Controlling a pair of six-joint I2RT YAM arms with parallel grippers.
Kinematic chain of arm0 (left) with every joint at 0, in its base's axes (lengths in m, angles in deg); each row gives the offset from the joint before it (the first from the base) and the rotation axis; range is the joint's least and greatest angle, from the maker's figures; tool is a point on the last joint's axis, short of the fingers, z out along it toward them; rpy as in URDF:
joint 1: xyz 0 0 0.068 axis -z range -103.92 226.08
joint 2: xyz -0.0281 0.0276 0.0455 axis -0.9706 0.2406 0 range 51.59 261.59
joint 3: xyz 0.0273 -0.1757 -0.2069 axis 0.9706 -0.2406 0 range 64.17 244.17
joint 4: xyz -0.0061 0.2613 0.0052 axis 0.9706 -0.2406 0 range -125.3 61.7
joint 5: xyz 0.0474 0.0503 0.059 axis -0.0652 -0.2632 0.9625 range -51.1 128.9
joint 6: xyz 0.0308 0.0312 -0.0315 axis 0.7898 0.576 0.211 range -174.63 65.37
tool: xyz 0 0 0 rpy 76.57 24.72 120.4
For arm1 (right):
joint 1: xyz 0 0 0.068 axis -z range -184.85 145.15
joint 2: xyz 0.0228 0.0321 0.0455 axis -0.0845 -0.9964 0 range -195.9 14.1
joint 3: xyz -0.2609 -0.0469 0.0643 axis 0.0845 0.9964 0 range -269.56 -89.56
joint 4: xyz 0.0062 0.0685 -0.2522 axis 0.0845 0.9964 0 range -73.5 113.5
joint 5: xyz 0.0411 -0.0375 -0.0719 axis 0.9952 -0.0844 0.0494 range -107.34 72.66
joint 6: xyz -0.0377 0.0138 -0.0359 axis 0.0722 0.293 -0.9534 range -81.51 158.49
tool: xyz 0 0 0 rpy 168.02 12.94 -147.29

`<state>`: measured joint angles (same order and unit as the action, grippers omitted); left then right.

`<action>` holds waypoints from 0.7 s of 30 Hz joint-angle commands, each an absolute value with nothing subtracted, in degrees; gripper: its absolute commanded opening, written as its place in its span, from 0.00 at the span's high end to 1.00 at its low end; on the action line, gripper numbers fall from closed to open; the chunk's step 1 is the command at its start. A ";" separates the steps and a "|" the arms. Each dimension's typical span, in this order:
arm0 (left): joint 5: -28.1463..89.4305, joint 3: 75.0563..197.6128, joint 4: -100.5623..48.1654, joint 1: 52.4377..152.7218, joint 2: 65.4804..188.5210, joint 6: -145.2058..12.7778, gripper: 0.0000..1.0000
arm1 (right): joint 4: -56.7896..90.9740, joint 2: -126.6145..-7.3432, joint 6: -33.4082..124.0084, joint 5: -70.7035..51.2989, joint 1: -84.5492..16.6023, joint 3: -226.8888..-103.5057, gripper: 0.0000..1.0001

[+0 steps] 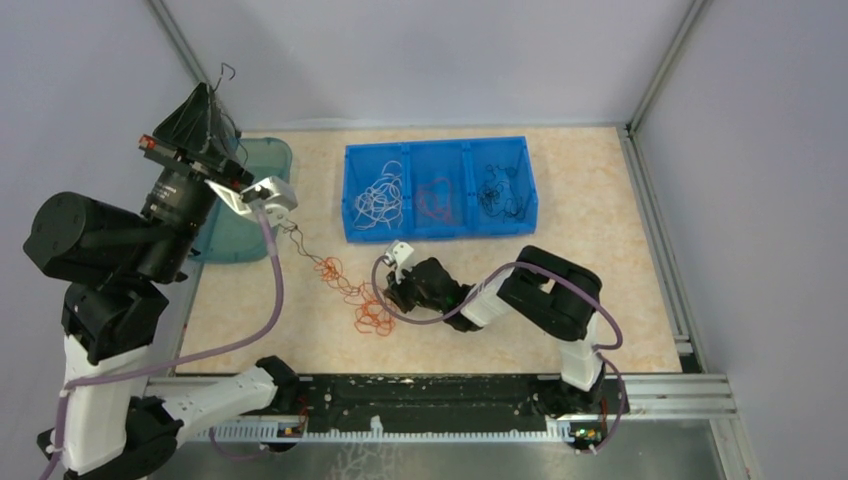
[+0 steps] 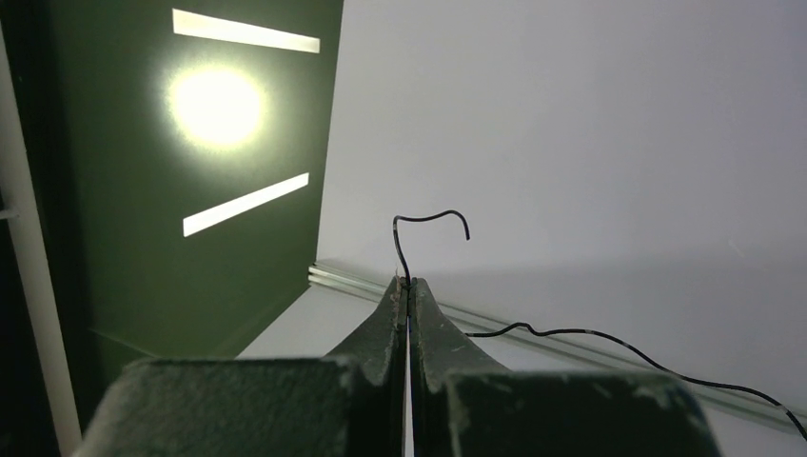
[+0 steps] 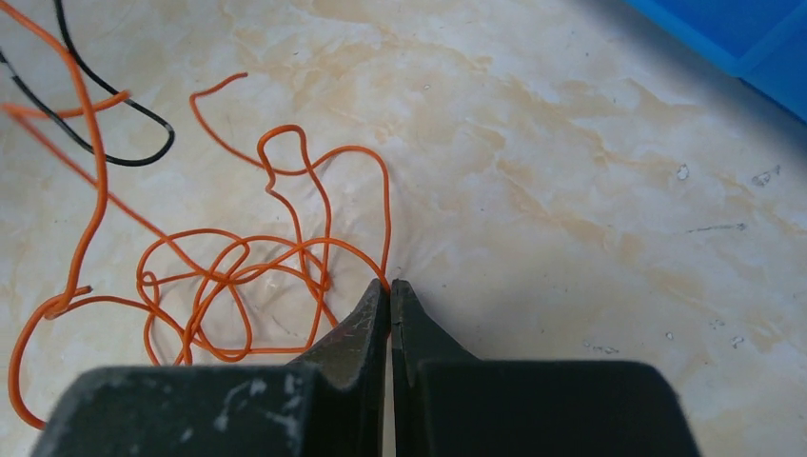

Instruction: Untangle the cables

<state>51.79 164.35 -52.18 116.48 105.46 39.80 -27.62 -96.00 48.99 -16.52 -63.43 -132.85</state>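
My left gripper [image 1: 207,92] is raised high at the back left, shut on a thin black cable [image 2: 403,255]. The cable's curled end sticks up past the tips of the left gripper [image 2: 408,282], and the rest trails down to the table. There it joins an orange cable [image 1: 350,290] that lies in loops and ends in a clump [image 1: 372,318]. My right gripper [image 1: 388,298] is low at that clump. In the right wrist view the right gripper [image 3: 391,284] is shut, with the apex of an orange cable loop [image 3: 285,252] pinched at its tips. A black strand [image 3: 114,157] lies at upper left.
A blue three-compartment bin [image 1: 438,142] stands at the back, holding white cables [image 1: 380,195], reddish cables [image 1: 437,197] and black cables [image 1: 497,190]. A teal tray [image 1: 268,160] sits at the back left, partly behind the left arm. Grey walls enclose the table.
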 commanded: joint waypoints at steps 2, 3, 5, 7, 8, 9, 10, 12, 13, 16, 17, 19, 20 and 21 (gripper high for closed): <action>57.31 157.26 -57.42 116.68 101.40 34.45 1.00 | -31.27 -91.71 48.11 -16.82 -62.96 -130.39 1.00; 58.00 154.28 -58.84 116.68 100.04 33.64 1.00 | -30.47 -90.09 47.69 -17.76 -62.53 -129.94 1.00; 59.15 146.76 -61.54 116.67 96.43 33.13 1.00 | -28.30 -85.25 47.29 -19.10 -60.04 -128.90 1.00; 59.43 139.02 -63.68 116.64 92.61 33.15 1.00 | -26.20 -78.74 47.64 -21.69 -57.02 -127.06 1.00; 59.42 135.41 -65.08 116.68 90.89 32.86 1.00 | -24.95 -75.39 47.77 -23.19 -55.52 -126.02 1.00; 59.14 132.35 -66.57 116.69 89.33 32.01 1.00 | -23.79 -71.93 47.52 -24.20 -54.05 -125.00 1.00; 58.70 129.22 -68.34 116.64 87.94 30.82 1.00 | -22.37 -68.45 46.81 -25.38 -52.71 -124.22 1.00; 57.68 123.50 -72.11 116.67 85.33 29.25 1.00 | -20.13 -60.92 45.94 -26.10 -50.13 -122.88 1.00; 57.28 120.31 -72.46 116.68 84.08 28.62 1.00 | -19.08 -57.76 45.88 -26.02 -48.80 -122.39 1.00; 54.77 111.90 -76.15 116.65 80.32 26.23 1.00 | -16.35 -49.16 46.56 -23.72 -44.62 -122.25 1.00; 54.11 109.30 -76.70 116.60 79.07 25.45 1.00 | -15.27 -46.80 46.79 -22.47 -43.50 -122.71 1.00; 52.54 104.29 -77.39 116.65 76.62 23.28 1.00 | -13.23 -43.00 46.86 -19.15 -41.84 -124.48 1.00; 51.77 101.92 -77.89 116.60 75.22 22.38 0.89 | -12.39 -41.82 46.79 -17.16 -41.59 -125.66 1.00; 50.48 100.12 -78.97 116.60 74.65 21.81 0.59 | -11.24 -41.28 46.84 -15.08 -41.55 -127.17 1.00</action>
